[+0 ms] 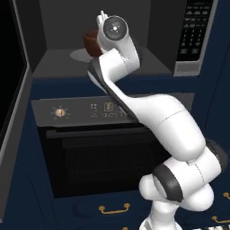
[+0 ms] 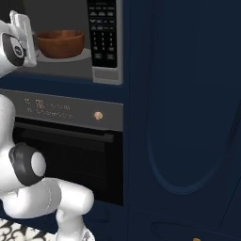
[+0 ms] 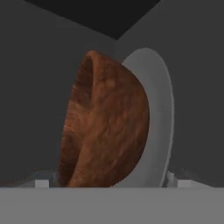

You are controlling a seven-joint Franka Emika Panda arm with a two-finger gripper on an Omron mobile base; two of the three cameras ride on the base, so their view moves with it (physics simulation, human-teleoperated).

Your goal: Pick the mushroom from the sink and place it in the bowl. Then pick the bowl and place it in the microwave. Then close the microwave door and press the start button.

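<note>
The reddish-brown wooden bowl (image 2: 60,43) stands on the round turntable plate (image 2: 75,56) inside the microwave (image 1: 112,63). My gripper (image 3: 113,183) is open just in front of the bowl (image 3: 105,127), its tips spread wide on either side and not touching it. From the left, the arm's wrist (image 1: 114,29) covers most of the bowl (image 1: 91,41). The microwave door (image 1: 11,81) hangs open at the far left. The mushroom is hidden from every angle here, and the sink is out of view.
The keypad panel (image 2: 103,33) sits right of the microwave opening. Below is a knobbed oven (image 1: 90,148) with a bar handle and a control strip (image 2: 61,109). Dark blue cabinet fronts (image 2: 183,117) fill the right side. Drawers with brass handles (image 1: 114,208) are lowest.
</note>
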